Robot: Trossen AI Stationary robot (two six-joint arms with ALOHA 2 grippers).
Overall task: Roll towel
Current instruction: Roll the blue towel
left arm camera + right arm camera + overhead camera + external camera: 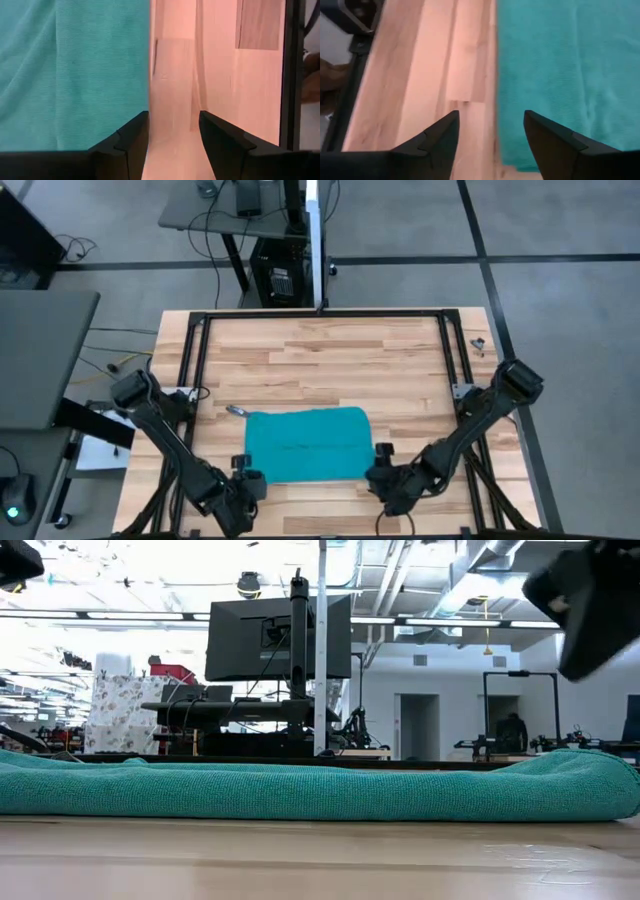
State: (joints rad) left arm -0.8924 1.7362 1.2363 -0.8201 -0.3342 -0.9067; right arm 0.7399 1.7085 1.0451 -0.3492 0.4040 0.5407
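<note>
The teal towel (pixel 305 445) lies flat on the wooden table, near the front edge, its long sides running left to right. In the low view (pixel 300 790) it shows as a low, thick band. My left gripper (pixel 247 475) is open beside the towel's near-left corner; in the left wrist view (pixel 174 135) the towel's left edge (pixel 147 75) runs just beside one finger. My right gripper (pixel 381 463) is open at the near-right corner; in the right wrist view (pixel 490 130) the towel's right edge (pixel 497 90) runs between the two fingers.
A small metal object (pixel 235 410) lies on the table just beyond the towel's far-left corner. A black frame (pixel 320 315) borders the table's far and side edges. Bare wood (pixel 330 360) lies beyond the towel.
</note>
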